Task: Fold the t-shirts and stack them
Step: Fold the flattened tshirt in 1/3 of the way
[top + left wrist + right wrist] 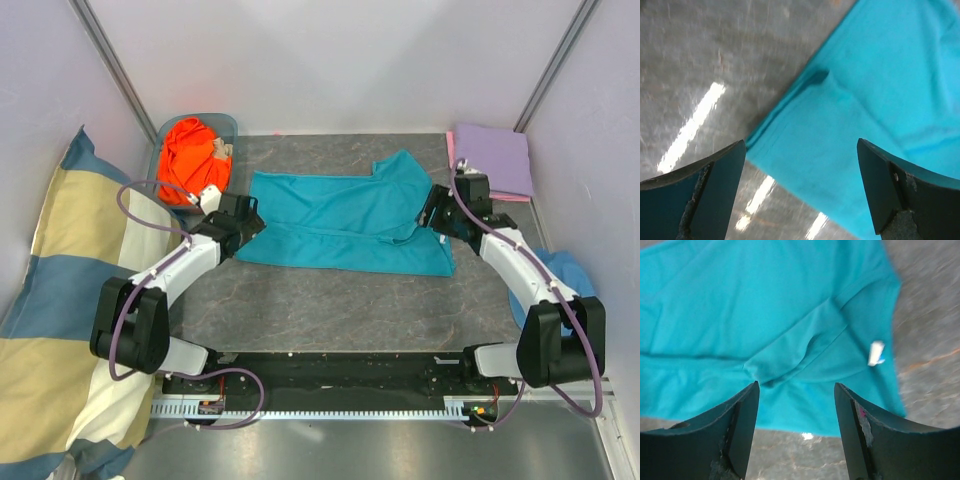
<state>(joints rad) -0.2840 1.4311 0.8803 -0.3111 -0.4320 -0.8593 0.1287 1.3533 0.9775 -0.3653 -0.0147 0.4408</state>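
**Both grippers open over the ends of the teal shirt**

Top external: I see the teal t-shirt (pixel 340 215) lying flat in the middle of the table (pixel 330 310), its long axis running left to right. 1 sleeve pokes out toward the far right corner, the left end is a straight edge, and a crease runs along the length. The left gripper (pixel 250 215) sits at the shirt's left end and the right gripper (pixel 432 210) at its right end. The orange t-shirt (pixel 190 160) is bunched in a bin (pixel 228 125) at the far left. At the far right a folded lavender t-shirt (pixel 492 158) lies on a pink one (pixel 451 150), of which only an edge shows. The checked pillow (pixel 60 300) lies along the left wall.

Left wrist: the left gripper (pixel 801 145) has its 2 fingers spread wide and holds nothing – under them a corner of the teal cloth (pixel 880 90) lies on the grey table (pixel 700 50).

Right wrist: the right gripper (pixel 796 386) is parted too, gripping nothing. Beneath it the teal shirt (pixel 740 315) shows a curved seam and a small white tag (pixel 875 353), with its edge near the bare table (pixel 930 315).
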